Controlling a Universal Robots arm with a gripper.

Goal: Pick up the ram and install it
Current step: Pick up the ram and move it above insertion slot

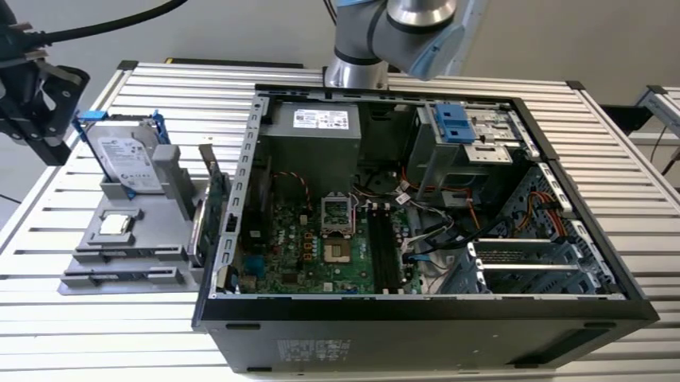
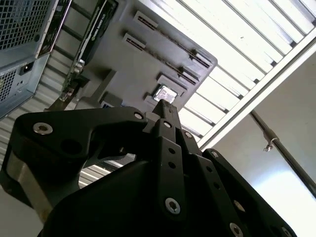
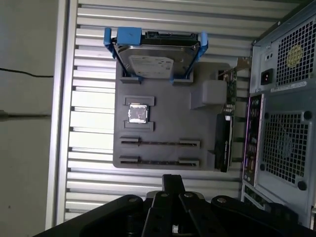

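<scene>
Beyond the clenched, empty claw (image 3: 173, 177), the ram (image 3: 160, 142) seemed to stand edge-on in a slot of the grey tray (image 3: 168, 118) on the counter (image 3: 94, 98), well apart, its long axis crosswise to the claw's reach

I look down on a slatted aluminium table (image 1: 191, 87) carrying an open computer case (image 1: 425, 334), its motherboard (image 1: 308, 247) and power supply (image 1: 318, 131) exposed. Just beside it, at the exterior view's left, a grey holder (image 1: 117, 267) bears an upright blue-bracketed hard drive (image 1: 126, 159), a flat processor chip (image 1: 115, 225) and, on its case-side edge, a green circuit card (image 1: 216, 203).
</scene>
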